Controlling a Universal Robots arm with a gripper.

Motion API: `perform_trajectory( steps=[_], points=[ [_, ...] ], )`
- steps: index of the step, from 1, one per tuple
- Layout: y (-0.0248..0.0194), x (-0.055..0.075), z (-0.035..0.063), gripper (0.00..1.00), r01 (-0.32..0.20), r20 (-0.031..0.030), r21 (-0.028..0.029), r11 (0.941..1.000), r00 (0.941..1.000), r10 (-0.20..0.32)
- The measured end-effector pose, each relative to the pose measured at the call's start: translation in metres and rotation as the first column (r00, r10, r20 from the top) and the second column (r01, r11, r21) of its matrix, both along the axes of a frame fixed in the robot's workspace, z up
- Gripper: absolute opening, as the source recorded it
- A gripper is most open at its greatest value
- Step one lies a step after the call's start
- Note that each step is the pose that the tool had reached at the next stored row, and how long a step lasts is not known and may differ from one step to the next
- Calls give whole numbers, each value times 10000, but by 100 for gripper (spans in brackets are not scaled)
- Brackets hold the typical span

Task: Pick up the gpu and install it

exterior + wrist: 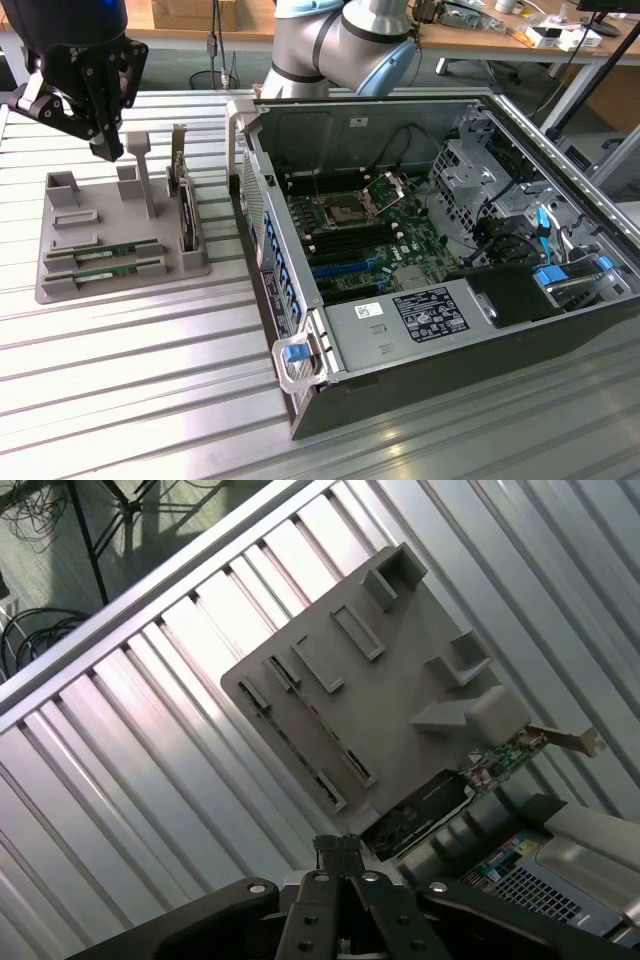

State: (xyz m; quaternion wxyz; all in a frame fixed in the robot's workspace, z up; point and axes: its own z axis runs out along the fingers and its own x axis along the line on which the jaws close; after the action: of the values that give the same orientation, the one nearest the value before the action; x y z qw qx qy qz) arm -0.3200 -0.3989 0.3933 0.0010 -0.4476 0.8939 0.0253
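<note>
The RAM stick (103, 251), a long thin green stick with a small white label, lies in a slot of the grey holder (70, 285) on the exterior view's left. A second stick (110, 268) of the same kind lies just in front of it. My black gripper (108, 150) hangs above the holder's far side, clear of both sticks, shut on nothing. In the wrist view the shut fingertips (340, 852) point down at the slatted table beside the holder (400, 680).
A dark upright card (186, 215) with a metal bracket stands at the holder's right end, also seen as the card (415, 815) from the wrist. The open computer case (300, 365) with its green motherboard (370, 240) fills the exterior view's right. The slatted metal table (140, 380) lies all around.
</note>
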Motion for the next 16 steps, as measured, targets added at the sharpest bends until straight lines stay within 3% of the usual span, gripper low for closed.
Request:
perform_trajectory(
  steps=[16],
  points=[
    [0,4,0,11,-1259,0,0,9920,9920,1259]
  ],
)
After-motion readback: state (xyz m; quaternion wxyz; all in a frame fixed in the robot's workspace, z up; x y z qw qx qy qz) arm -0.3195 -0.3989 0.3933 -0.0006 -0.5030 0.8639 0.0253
